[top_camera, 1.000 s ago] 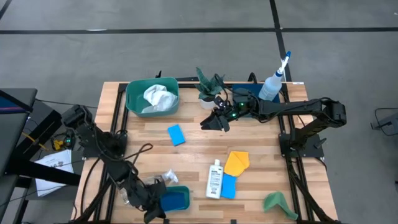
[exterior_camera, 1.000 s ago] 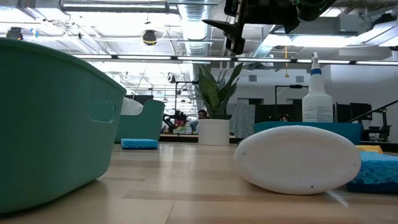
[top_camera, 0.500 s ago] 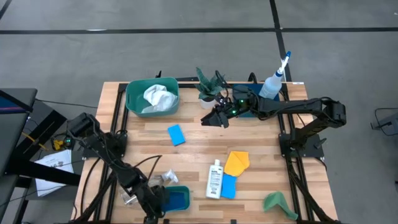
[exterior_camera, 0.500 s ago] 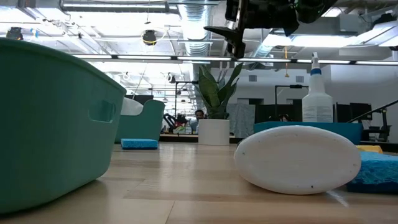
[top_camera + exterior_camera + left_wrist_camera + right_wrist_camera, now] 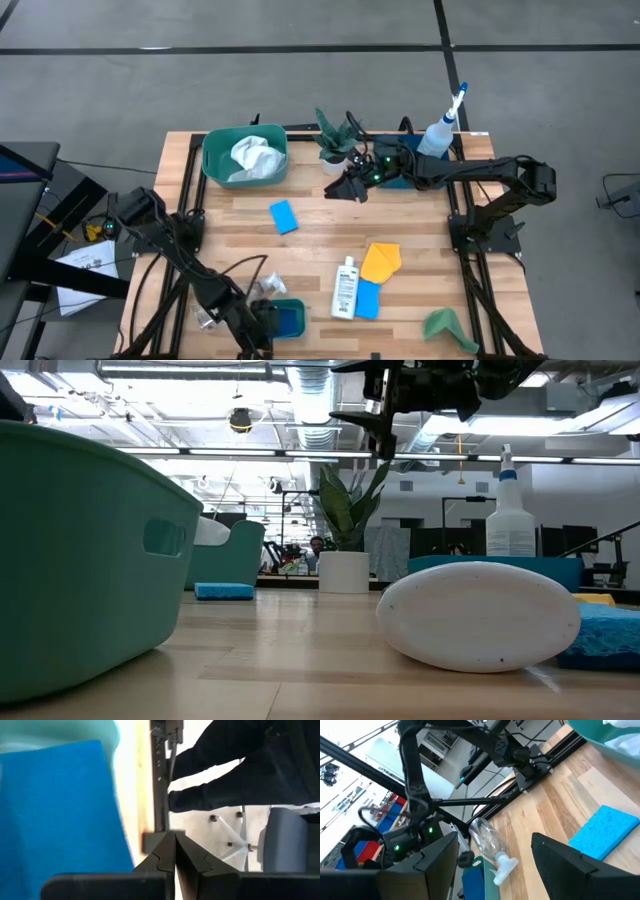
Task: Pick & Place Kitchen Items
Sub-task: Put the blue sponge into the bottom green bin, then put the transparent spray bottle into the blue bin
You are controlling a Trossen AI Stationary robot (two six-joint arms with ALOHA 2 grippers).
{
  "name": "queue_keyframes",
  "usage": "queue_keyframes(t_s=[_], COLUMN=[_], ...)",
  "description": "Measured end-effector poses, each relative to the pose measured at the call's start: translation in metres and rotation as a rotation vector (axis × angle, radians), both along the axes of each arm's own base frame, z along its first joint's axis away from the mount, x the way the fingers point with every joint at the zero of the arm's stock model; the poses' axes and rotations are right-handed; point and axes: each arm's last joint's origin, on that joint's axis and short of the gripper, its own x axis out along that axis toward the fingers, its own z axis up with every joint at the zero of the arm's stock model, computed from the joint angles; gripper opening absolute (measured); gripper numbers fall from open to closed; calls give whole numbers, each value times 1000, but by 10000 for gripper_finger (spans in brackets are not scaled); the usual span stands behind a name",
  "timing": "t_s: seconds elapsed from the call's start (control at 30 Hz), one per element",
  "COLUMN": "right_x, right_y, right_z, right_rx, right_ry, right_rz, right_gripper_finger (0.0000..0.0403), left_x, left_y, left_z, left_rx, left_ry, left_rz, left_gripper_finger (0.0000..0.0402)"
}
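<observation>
My left gripper (image 5: 262, 340) (image 5: 174, 851) is shut and empty. It hangs at the table's near edge, beside a small green tub (image 5: 268, 305) that holds a blue sponge (image 5: 285, 322) (image 5: 55, 815). A clear spray bottle (image 5: 262, 289) (image 5: 487, 842) lies on its side just beyond that tub. My right gripper (image 5: 345, 190) (image 5: 380, 410) is open in the air near the potted plant (image 5: 335, 135). On the table lie a blue sponge (image 5: 283, 216), a small white bottle (image 5: 346, 287) (image 5: 480, 615), a yellow cloth (image 5: 381, 260), another blue sponge (image 5: 367, 300) and a green cloth (image 5: 445, 325).
A larger green tub (image 5: 212, 160) at the far left holds a white cloth (image 5: 250, 157). A white spray bottle (image 5: 440, 130) stands in the dark blue tray (image 5: 400, 180) at the far right. Bare wood lies in the table's middle. Black frame rails run along the table's sides.
My left gripper has sunk and rolled about its own line beside the small tub at the near edge. It has stayed shut. The sponge in the tub and the clear spray bottle have kept their places.
</observation>
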Motion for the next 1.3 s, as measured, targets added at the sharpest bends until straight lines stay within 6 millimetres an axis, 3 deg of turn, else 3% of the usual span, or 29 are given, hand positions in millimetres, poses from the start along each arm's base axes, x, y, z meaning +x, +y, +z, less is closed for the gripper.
queue_keyframes(t_s=[0.17, 0.27, 0.8, 0.9, 1.03, 1.17, 1.3], right_x=[-1, -1, -2, -2, -2, -2, -2], right_y=[-3, -3, -6, -6, -5, -5, -5], right_z=[0, 0, 0, 0, 0, 0, 0], right_rx=[6, 8, 8, 8, 7, 6, 5], right_ry=[1, 1, 1, 2, -3, -4, -7], right_rz=[13, 18, 28, 28, 31, 31, 30], right_gripper_finger=[244, 244, 244, 244, 244, 244, 244], left_x=[10, 15, 9, 8, 3, -8, -23], left_y=[-10, -13, -3, -1, 7, 22, 44], left_z=[-14, -10, -9, 1, 28, 60, 82], left_rx=[87, 152, 288, 268, 251, 250, 267], left_ry=[52, 39, 90, 71, -9, -81, -48], left_rz=[18, 45, 107, 108, 156, 243, 345], left_gripper_finger=[0, 0, 0, 0, 0, 0, 9])
